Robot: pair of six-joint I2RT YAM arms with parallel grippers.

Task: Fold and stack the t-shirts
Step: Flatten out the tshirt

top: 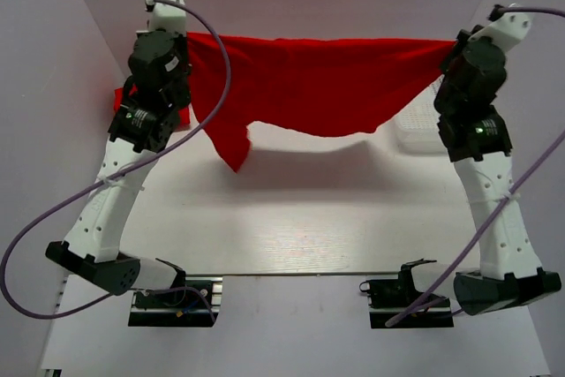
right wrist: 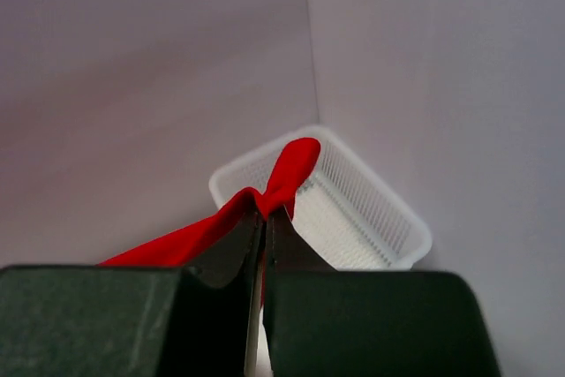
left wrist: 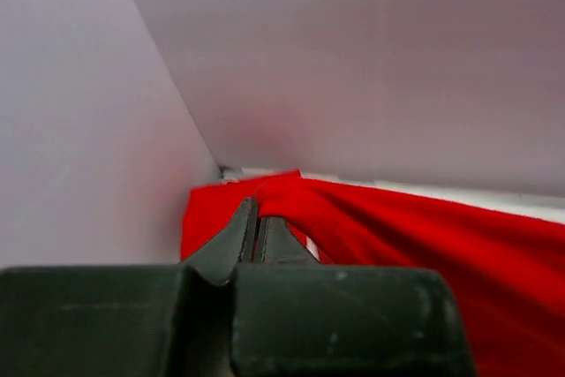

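Observation:
A bright red t-shirt (top: 318,86) hangs stretched in the air between both arms, above the far half of the table, its lower edge sagging and a sleeve dangling at lower left. My left gripper (left wrist: 257,209) is shut on the shirt's left end (left wrist: 291,196); in the top view the left gripper (top: 181,37) sits at that corner. My right gripper (right wrist: 266,214) is shut on the right end, a red tip (right wrist: 294,165) sticking out past the jaws; in the top view the right gripper (top: 452,49) is at the shirt's right corner. More red cloth (top: 124,99) lies behind the left arm.
A white plastic mesh basket (right wrist: 353,209) stands at the far right, under the right gripper; it also shows in the top view (top: 422,125). White enclosure walls (left wrist: 79,130) stand close on the left, back and right. The table (top: 300,218) lies below the hanging shirt.

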